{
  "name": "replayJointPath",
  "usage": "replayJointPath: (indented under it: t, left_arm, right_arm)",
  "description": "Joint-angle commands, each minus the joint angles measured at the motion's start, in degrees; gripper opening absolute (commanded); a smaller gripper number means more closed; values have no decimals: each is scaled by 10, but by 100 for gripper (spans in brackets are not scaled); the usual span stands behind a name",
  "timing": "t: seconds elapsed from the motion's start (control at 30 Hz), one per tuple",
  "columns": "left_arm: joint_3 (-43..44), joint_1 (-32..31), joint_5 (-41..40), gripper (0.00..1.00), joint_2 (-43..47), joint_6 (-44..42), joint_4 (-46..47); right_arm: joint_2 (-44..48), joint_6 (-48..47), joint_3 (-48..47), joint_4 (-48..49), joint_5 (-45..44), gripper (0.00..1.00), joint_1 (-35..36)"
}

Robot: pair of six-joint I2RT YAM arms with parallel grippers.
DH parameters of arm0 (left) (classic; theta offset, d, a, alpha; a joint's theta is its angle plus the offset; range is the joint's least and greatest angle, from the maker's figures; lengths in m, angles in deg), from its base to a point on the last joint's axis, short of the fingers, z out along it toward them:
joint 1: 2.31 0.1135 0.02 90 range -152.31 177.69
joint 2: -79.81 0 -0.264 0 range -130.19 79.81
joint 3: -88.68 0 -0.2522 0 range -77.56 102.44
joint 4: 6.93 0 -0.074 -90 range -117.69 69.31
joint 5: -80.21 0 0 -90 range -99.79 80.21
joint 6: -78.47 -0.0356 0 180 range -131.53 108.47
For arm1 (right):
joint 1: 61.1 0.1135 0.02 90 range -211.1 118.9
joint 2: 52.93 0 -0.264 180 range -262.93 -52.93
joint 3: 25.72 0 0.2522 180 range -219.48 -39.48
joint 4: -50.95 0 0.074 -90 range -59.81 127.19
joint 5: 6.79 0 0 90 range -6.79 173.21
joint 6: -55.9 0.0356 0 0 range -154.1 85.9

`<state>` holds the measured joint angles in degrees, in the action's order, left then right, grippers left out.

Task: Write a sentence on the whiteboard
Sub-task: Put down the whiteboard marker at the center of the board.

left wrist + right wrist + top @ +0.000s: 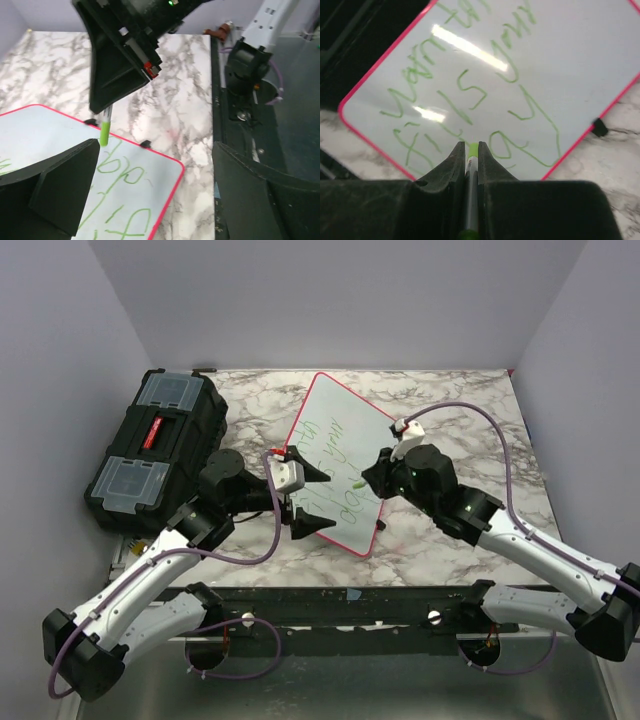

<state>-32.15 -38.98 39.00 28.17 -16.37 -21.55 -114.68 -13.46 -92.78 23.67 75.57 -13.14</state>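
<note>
At the centre of the overhead view, the whiteboard lies flat and turned at an angle on the table, its red-pink rim running from upper middle down toward the lower middle. The sentence covers it in three lines of thin green handwriting, the last line ending in what reads as "day".

The right gripper, reaching in from the right of the frame, is clamped tight on a green marker. The tip is up in the air, well above the board.

The left gripper hangs over the board's left and lower edge with its jaws spread wide, holding nothing. In its own wrist view the board's corner shows between the two fingers.

Judging by the full three lines, the writing looks finished or down to its last stroke. The next move probably calls for keeping the marker off the board so the wet ink does not smear, and keeping the wide jaws clear of the lettering.

A white and grey marbled table carries everything. A black toolbox with clear lid compartments stands at the left of the frame, well apart from the board. Plain pale walls close in the back and both sides.
</note>
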Motion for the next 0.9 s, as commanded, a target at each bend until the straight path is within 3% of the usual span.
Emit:
replayJointPath:
  t: [0.0,0.17,0.4,0.63,0.87]
  left_arm:
    - [-20,1,-108,99,18,18,49]
    - [-31,2,-226,99,28,70,71]
    - [-24,1,-325,99,23,112,63]
    - [-26,2,-434,98,32,123,56]
    - [-43,4,-477,99,58,115,60]
  right_arm:
    - [18,48,23,-25,-252,1,-1]
    - [7,84,59,-4,-381,1,-2]
    - [-22,143,112,36,-498,1,-3]
    - [-50,177,158,75,-555,1,-9]
    - [-81,201,189,90,-571,1,-9]
